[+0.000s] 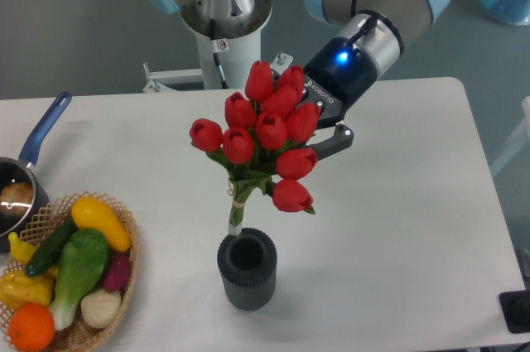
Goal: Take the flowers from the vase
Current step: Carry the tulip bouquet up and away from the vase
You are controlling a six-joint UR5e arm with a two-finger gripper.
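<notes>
Altogether one bunch of flowers (267,137) shows, with about nine red tulip buds, one ribbed dark grey vase (247,269), one wicker basket (124,282) of vegetables and one blue-handled saucepan (37,141) at the left edge; the bunch hangs in the air above the vase, its buds well clear of the rim; the tied stems run down and slightly left, their lower tips just at the vase mouth, though whether they touch the rim I cannot tell; its long axis stands nearly upright, tilted a little, with buds uppermost and to the right; the gripper (319,124) sits behind the blooms on their right side, one dark finger (335,138) poking out past the buds; the fingers appear pinched on the bunch, mostly hidden by the tulips; the vase, basket and saucepan rest on the white table (414,203).
</notes>
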